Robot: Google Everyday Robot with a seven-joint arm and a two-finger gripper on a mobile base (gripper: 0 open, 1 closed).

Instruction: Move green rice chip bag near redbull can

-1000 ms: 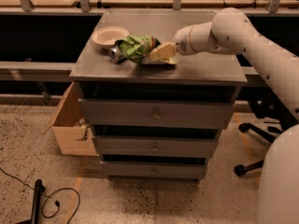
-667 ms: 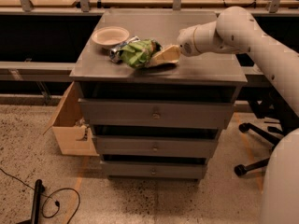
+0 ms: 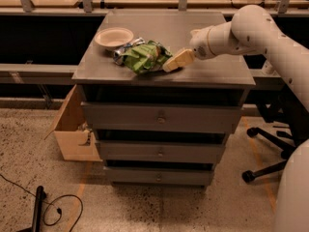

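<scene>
The green rice chip bag (image 3: pixel 144 57) lies crumpled on the grey cabinet top (image 3: pixel 212 71), left of centre. The redbull can (image 3: pixel 124 50) lies on its side right behind the bag's left end, touching it, next to the bowl. My gripper (image 3: pixel 175 62) reaches in from the right on the white arm; its cream fingers (image 3: pixel 179 59) rest against the bag's right edge.
A cream-white bowl (image 3: pixel 114 37) stands at the back left of the cabinet top. The cabinet has drawers (image 3: pixel 161 117) below. An open cardboard box (image 3: pixel 72 132) sits on the floor at the left, an office chair base (image 3: pixel 270 149) at the right, a cable (image 3: pixel 53 209) on the floor.
The arm and gripper have shifted slightly right and up in view, and the bag with them; the camera has not moved. The bag stays beside the can.
</scene>
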